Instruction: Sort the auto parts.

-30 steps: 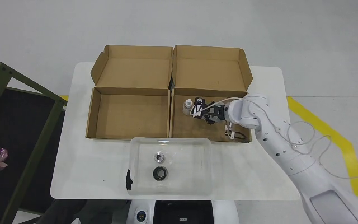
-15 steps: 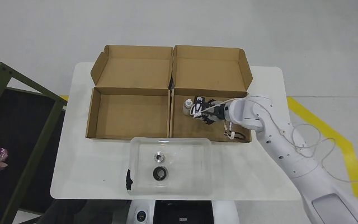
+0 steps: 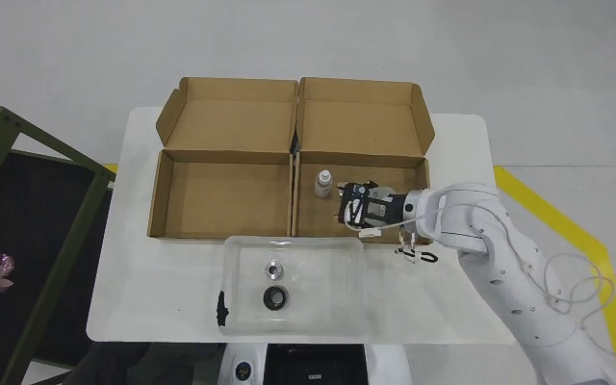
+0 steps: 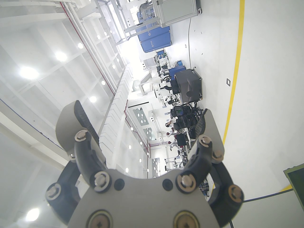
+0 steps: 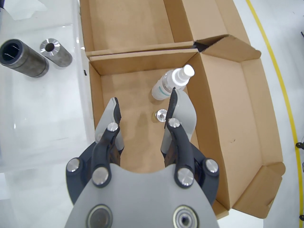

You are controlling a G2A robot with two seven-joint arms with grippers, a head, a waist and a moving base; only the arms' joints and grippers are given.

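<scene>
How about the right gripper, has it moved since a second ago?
Yes. The right gripper backed away from the spray bottle, toward the clear bin.

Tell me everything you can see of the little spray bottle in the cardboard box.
Small whitish plastic-looking spray bottle with a white pump head and a teal band on its label. It stands upright on the floor of a cardboard box, near the wall beside the other box. The open right tool hangs apart from it.

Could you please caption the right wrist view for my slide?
Open right gripper over a cardboard box holding a spray bottle and metal part.
</scene>
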